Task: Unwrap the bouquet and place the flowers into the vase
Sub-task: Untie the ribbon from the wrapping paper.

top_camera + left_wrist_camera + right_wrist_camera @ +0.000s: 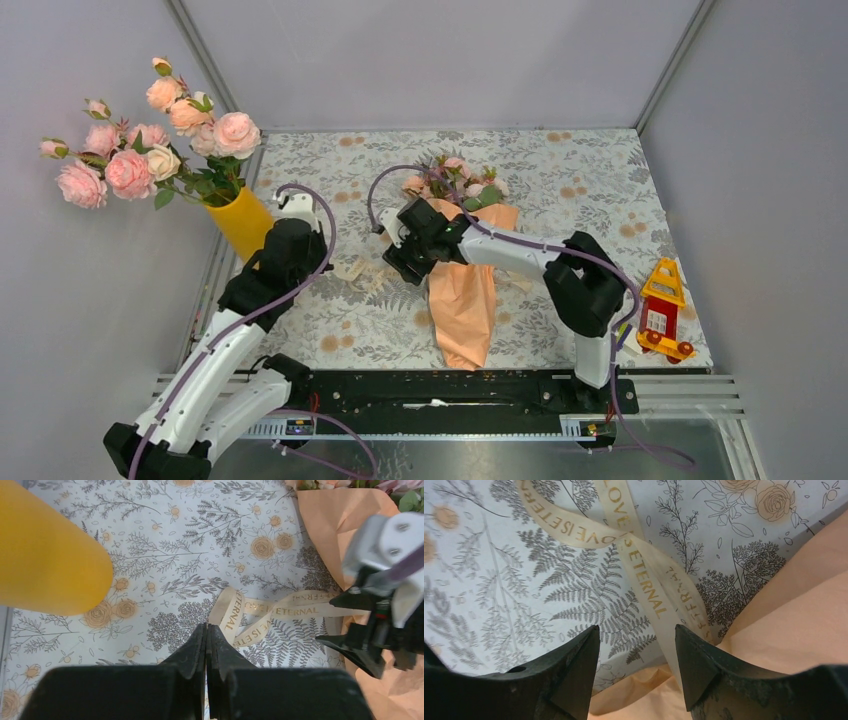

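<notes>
At desk (600,200) centre, bouquet (465,300) lies wrapped, ribbon (639,560) apparently loosened; right pincer (636,635) spread above ribbon, left pincer (206,630) pressed together nearby. Flowers (455,180) not yet in vase (243,222) at left edge.

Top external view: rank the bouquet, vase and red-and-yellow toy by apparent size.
1. bouquet: clearly largest.
2. red-and-yellow toy and vase: look about alike. The vase is partly hidden by its roses, so these two are not ranked.

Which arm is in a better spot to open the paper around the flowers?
Probably the right arm. The right gripper is open at the edge of the paper, over the ribbon. The left gripper is shut, farther off near the vase.
</notes>
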Robot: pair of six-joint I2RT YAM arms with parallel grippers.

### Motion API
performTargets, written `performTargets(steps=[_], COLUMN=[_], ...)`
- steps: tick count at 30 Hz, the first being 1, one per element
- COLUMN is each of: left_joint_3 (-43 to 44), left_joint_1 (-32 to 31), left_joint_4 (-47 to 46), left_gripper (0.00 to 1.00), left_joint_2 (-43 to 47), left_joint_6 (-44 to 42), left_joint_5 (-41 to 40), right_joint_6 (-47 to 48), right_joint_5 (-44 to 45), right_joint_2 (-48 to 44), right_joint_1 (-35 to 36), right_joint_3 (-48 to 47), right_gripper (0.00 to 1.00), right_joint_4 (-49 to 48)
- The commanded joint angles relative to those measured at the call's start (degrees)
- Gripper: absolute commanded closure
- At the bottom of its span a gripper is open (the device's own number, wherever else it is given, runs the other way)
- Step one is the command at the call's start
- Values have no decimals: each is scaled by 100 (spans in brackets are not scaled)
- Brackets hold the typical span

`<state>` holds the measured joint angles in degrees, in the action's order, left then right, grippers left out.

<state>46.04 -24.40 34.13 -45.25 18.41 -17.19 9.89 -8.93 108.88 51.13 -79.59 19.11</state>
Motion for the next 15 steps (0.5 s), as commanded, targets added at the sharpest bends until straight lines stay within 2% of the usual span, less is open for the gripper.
performTargets(steps=[1, 10, 15], left_joint_3=[333, 393, 305], left_joint_1=[41, 58, 85], left_joint_4=[-66, -94, -172], left_gripper=[100, 100, 100], left_joint_2=[250, 387, 500], left_joint_6=[-293, -430, -470], left_joint_5=[-78, -179, -240], right_joint_6=[576, 1027, 1168], right_joint_5=[698, 1451, 1915], right_joint_2=[316, 760, 817], right_joint_1=[223, 420, 484], right_joint_3=[-379, -533, -429], right_gripper=[36, 36, 41], right_joint_4=[154, 318, 130])
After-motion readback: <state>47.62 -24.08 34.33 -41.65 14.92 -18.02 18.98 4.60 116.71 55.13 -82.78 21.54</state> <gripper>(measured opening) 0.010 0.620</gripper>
